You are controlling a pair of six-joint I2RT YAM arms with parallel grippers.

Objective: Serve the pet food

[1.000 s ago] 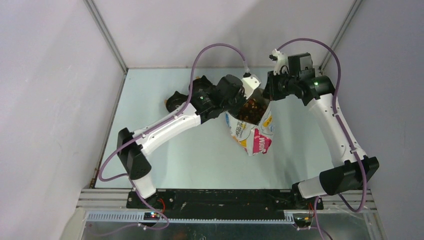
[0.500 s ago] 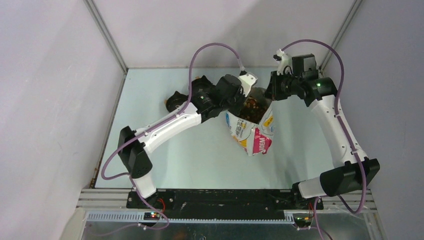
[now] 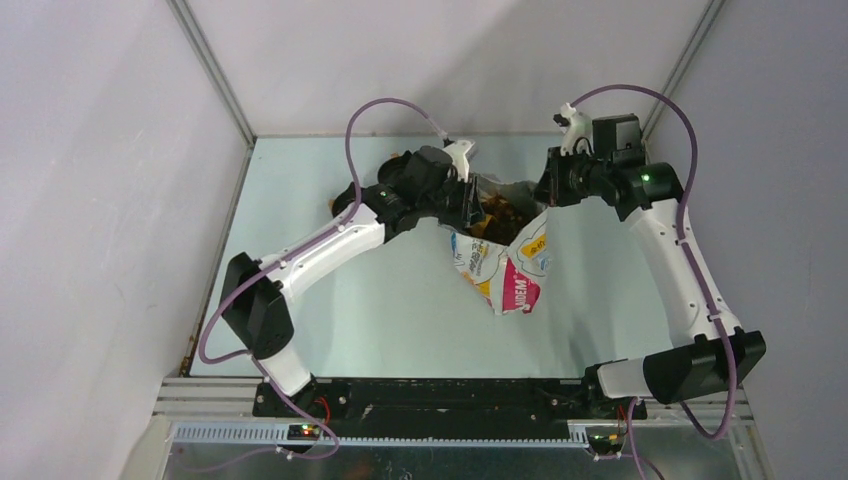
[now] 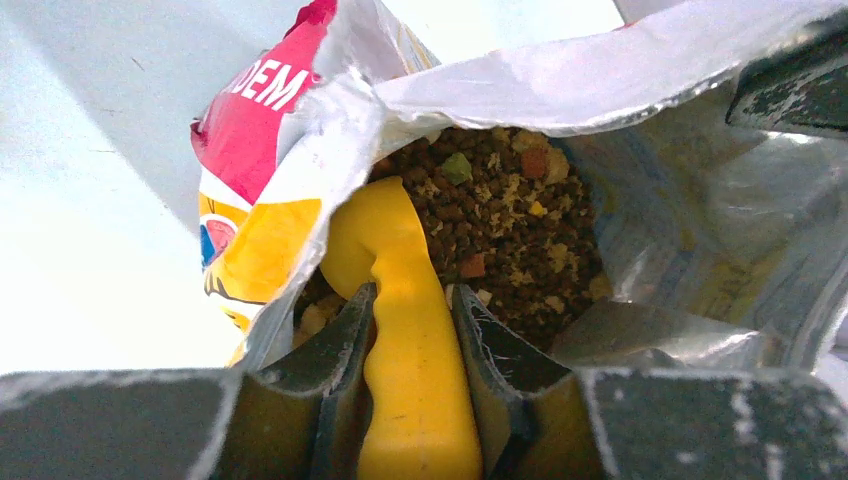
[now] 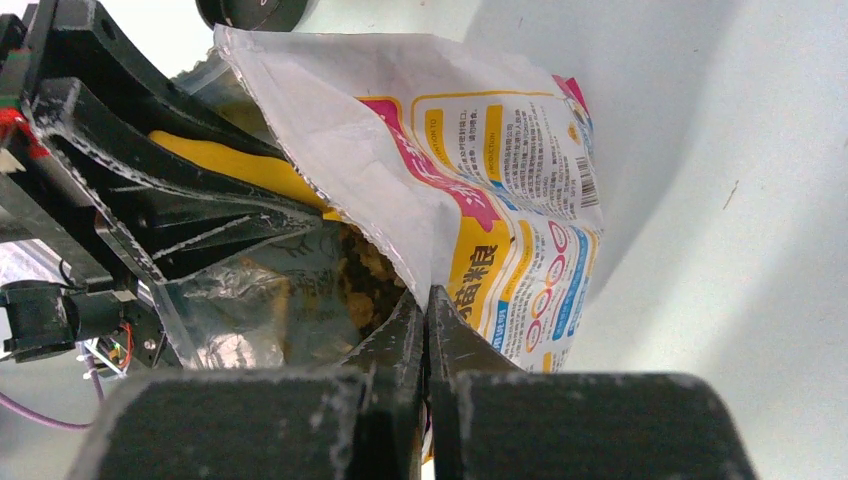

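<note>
— Since you were watching a second ago, what has moved?
— The left arm has swung its wrist over to the left, and its cable loop has gone with it. The right arm has edged a touch to the right. The mouth of the bag (image 3: pixel 505 265) is drawn wider than it was.
— And the pet food?
— The pet food (image 4: pixel 495 235) sits inside the bag, a loose dark-brown heap with a few green, orange and pale bits on top. A heap like that has no long axis to speak of; it simply spreads across the open mouth.
— Which way does the bag lie?
— Its length runs away from the arm bases. The closed end is nearer them on the surface (image 3: pixel 400 300), and the open end is on the far side.
— What about the left hand?
— The left hand (image 4: pixel 412 297) is clamped narrow on the handle of the yellow-orange scoop (image 4: pixel 385 230), one finger on each side. The handle points straight from the hand into the bag. The scoop's front end reaches the near edge of the kibble, under the torn rim.
— The right hand?
— The right hand (image 5: pixel 424 298) is pinched tight on the bag's rim, with its fingertips together on the foil.
</note>
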